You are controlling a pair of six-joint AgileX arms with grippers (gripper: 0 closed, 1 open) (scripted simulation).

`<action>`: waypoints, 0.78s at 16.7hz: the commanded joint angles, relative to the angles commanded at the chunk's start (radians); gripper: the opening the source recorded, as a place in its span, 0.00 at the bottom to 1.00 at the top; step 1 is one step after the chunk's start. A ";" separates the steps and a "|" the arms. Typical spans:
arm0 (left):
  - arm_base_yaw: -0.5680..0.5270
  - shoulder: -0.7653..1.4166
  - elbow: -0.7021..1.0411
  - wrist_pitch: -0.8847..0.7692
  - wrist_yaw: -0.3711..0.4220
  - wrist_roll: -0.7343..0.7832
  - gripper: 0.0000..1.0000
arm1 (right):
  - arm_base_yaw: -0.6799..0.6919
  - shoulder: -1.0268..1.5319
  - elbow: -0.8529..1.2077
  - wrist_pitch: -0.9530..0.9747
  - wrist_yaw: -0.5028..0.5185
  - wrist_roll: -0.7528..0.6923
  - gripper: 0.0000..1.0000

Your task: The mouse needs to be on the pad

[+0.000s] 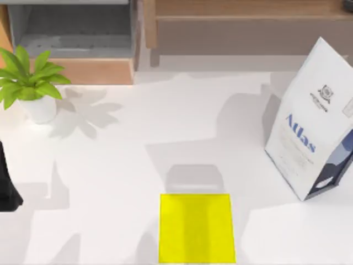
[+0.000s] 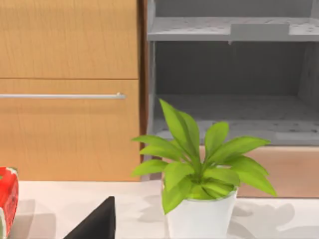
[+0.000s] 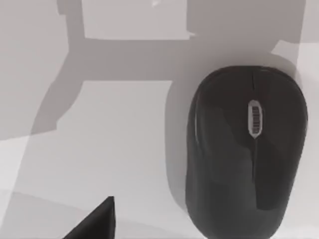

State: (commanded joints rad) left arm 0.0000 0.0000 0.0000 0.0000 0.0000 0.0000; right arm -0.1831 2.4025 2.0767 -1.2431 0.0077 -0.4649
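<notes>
Yellow pad (image 1: 197, 228) bare, one; black mouse (image 3: 245, 152) on white table (image 1: 121, 182), one; jaws' state untellable

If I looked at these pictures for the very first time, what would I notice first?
Probably the bright yellow pad, lying flat on the white table near the front edge of the top view, with nothing on it. Next, the tall white "Atlas" bag standing at the table's right side and the leafy green potted plant at the back left. The right wrist view shows a black mouse resting on the table.
</notes>
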 joint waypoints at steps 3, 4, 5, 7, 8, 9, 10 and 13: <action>0.000 0.000 0.000 0.000 0.000 0.000 1.00 | -0.001 0.020 -0.110 0.137 0.000 0.000 1.00; 0.000 0.000 0.000 0.000 0.000 0.000 1.00 | -0.001 0.026 -0.137 0.167 0.000 0.000 1.00; 0.000 0.000 0.000 0.000 0.000 0.000 1.00 | -0.001 0.030 -0.155 0.186 0.000 -0.001 1.00; 0.000 0.000 0.000 0.000 0.000 0.000 1.00 | -0.001 0.033 -0.163 0.195 0.000 -0.001 1.00; 0.000 0.000 0.000 0.000 0.000 0.000 1.00 | -0.001 0.033 -0.163 0.195 0.000 -0.001 1.00; 0.000 0.000 0.000 0.000 0.000 0.000 1.00 | -0.001 0.033 -0.163 0.195 0.000 -0.001 1.00; 0.000 0.000 0.000 0.000 0.000 0.000 1.00 | -0.001 0.033 -0.163 0.195 0.000 -0.001 0.92; 0.000 0.000 0.000 0.000 0.000 0.000 1.00 | -0.001 0.033 -0.163 0.195 0.000 -0.001 0.70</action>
State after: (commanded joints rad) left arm 0.0000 0.0000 0.0000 0.0000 0.0000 0.0000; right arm -0.1840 2.4353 1.9138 -1.0481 0.0081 -0.4656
